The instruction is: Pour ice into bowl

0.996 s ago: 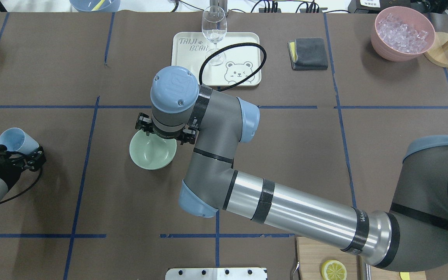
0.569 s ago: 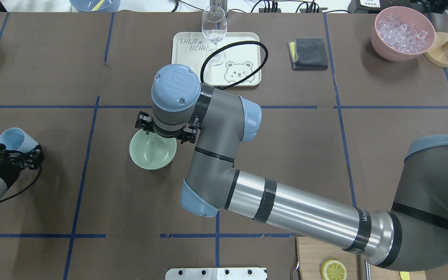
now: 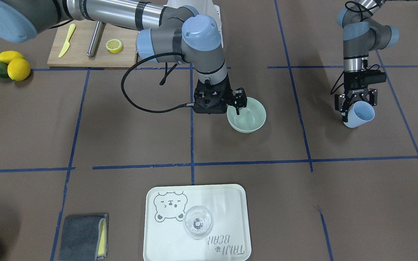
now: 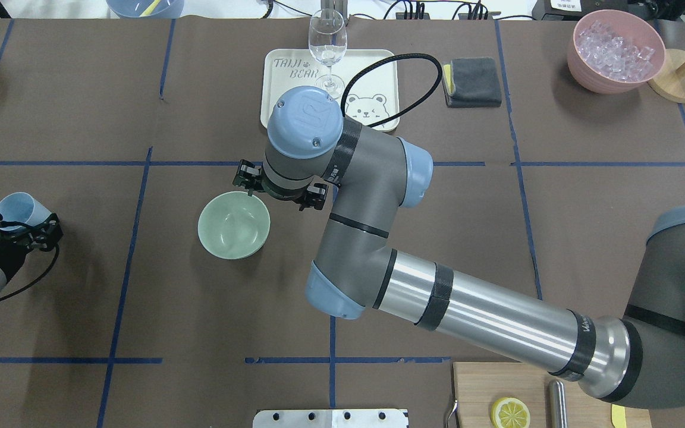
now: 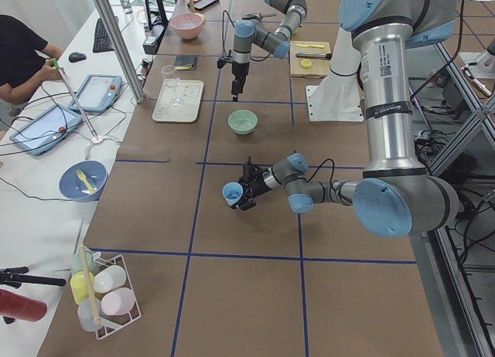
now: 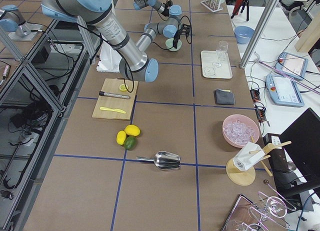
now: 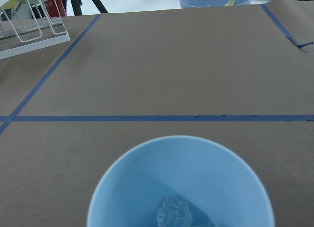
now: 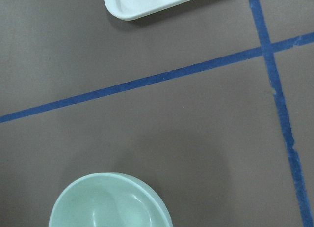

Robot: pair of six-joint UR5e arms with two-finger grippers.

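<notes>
Holding the ice [image 7: 174, 213] in the blue cup [image 3: 358, 114] clamped by my left gripper [image 3: 356, 107], I'm seeing the bowl [image 4: 233, 224] sitting well off to its right, just beside the right gripper [image 3: 237, 105], whose jaws are wide open.

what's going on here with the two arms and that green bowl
The left pincer grips a tilted light blue round cup with some clear glassy ice at its bottom, held well off to one side of the round pale sage-green bowl. That bowl sits empty on the brown table. The right pincer hangs open at the bowl's rim, holding nothing. No ice has been poured yet.
</notes>
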